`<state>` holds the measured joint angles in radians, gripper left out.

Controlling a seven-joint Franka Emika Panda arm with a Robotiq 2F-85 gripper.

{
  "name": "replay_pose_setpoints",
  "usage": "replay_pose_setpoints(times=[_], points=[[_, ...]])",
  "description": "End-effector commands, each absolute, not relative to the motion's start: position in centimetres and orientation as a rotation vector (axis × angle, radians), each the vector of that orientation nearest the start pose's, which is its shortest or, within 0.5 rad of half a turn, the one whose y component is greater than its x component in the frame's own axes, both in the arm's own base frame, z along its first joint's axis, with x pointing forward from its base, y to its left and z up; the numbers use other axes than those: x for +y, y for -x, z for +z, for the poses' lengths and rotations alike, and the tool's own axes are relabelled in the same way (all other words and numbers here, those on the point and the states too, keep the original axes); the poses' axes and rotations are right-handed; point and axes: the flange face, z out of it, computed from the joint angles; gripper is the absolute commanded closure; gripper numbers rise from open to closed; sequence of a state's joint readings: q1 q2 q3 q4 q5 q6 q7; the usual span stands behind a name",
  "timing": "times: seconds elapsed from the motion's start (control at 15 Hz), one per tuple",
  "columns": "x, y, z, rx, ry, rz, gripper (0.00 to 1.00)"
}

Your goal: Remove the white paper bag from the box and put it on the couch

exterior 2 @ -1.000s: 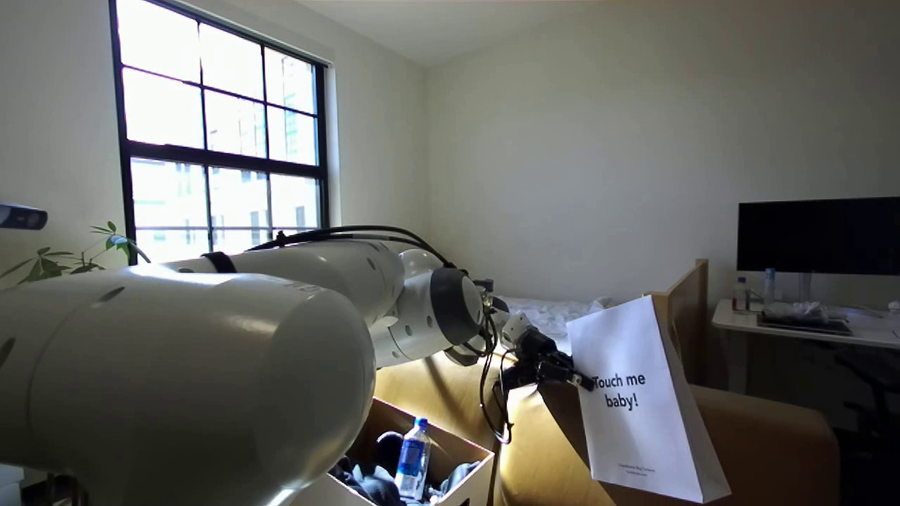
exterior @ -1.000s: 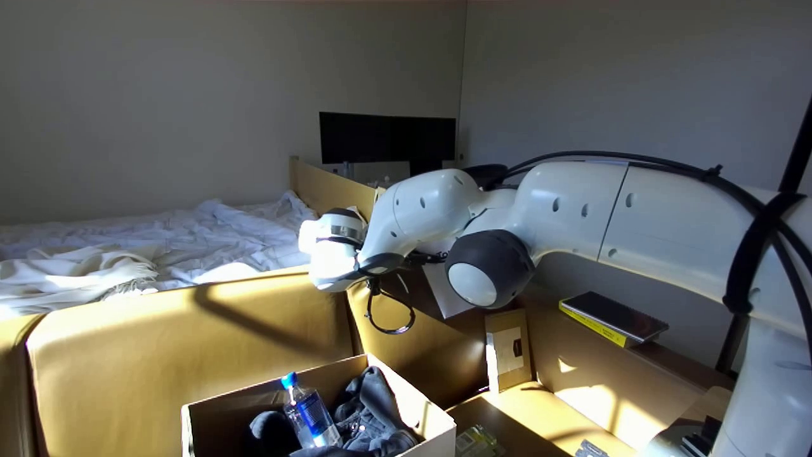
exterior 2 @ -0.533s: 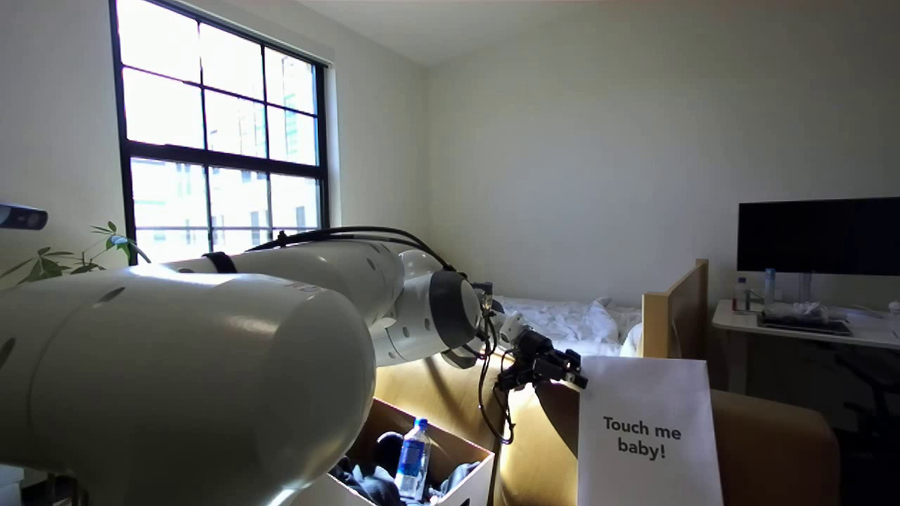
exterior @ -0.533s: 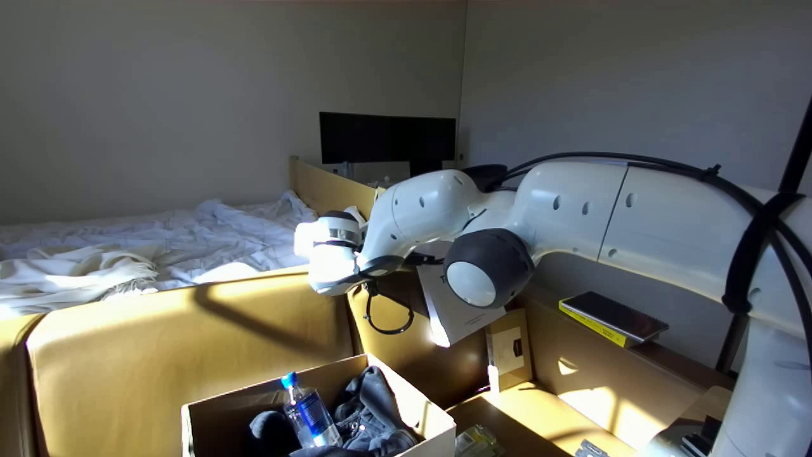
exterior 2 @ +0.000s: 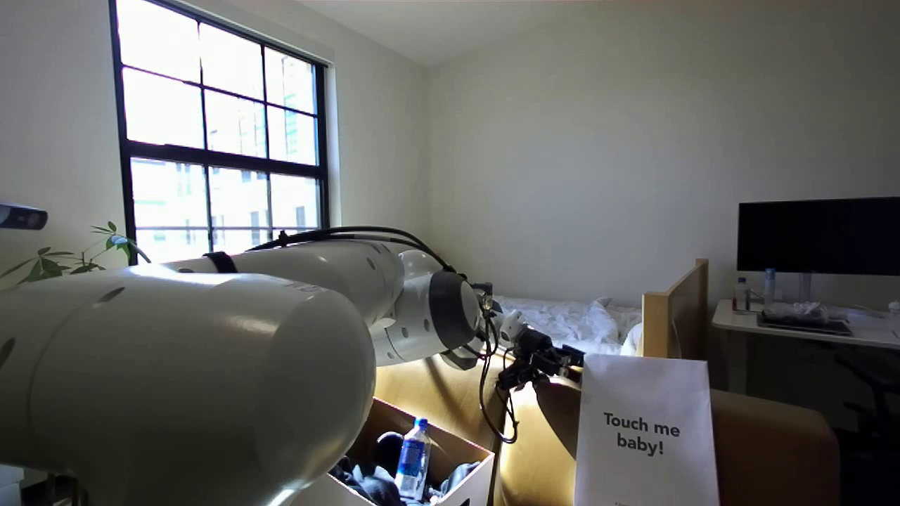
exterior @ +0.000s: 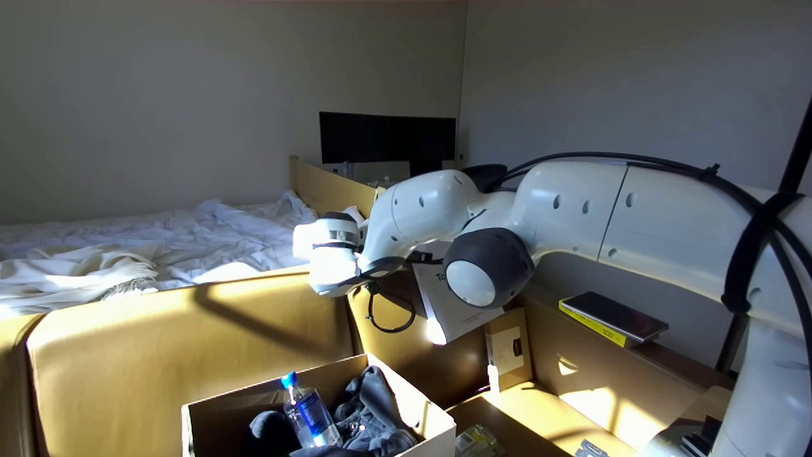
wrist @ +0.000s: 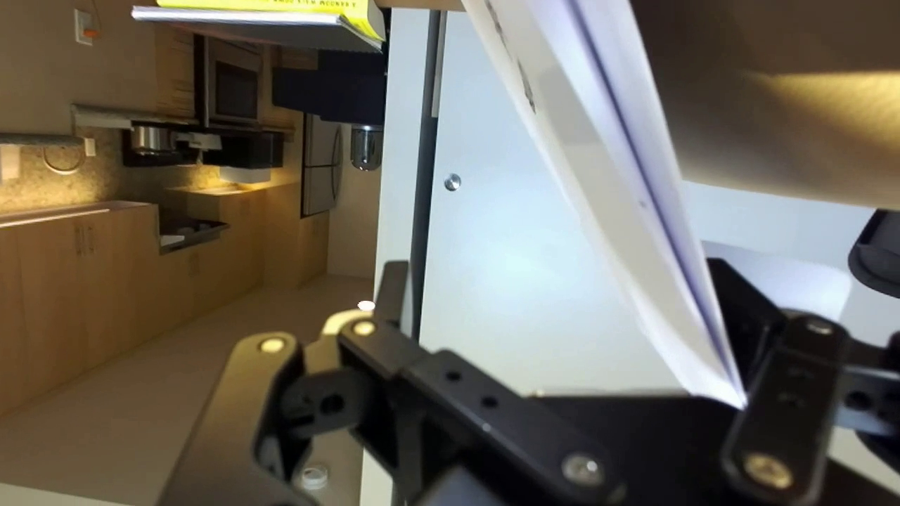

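The white paper bag (exterior 2: 645, 429) is outside the box (exterior: 438, 438), well apart from it, up at the corner of the mustard-tan couch (exterior: 190, 336); I can't tell whether its bottom touches the seat. Its long axis runs nearly straight up and down in an exterior view, printed face toward me, lettering right way up. The gripper (wrist: 555, 277) is spread wide: its 2 black fingers (wrist: 395, 288) stand well apart, with the bag's edge between them, right beside 1 of them and not pinched.

Hard sunlight and shadow fall across the couch. A black notebook (exterior: 618, 311) lies over a yellow book (exterior: 593, 324) on its ledge. Behind are a rumpled white bed (exterior: 209, 235) and a black monitor (exterior 2: 819, 235) on a desk (exterior 2: 865, 336); a window (exterior 2: 225, 126) shows in an exterior view.

The bag is smooth, plain white paper, "Touch me baby!" across it in dark letters over 2 lines; the robot's arm (exterior: 571, 209) partly hides it in an exterior view.
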<state>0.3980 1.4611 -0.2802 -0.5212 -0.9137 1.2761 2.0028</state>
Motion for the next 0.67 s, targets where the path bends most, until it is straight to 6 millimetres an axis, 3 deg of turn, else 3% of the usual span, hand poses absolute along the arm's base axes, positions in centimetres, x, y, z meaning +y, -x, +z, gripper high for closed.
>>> replay_pose_setpoints(times=[0.0, 0.27, 0.6], points=[[14.3, -75.0, 17.6, -1.312, -1.352, 1.094, 0.00], [18.3, -75.6, 22.5, -1.226, -1.384, 1.241, 0.00], [22.8, -77.5, 24.1, -1.135, -1.577, 1.487, 0.00]])
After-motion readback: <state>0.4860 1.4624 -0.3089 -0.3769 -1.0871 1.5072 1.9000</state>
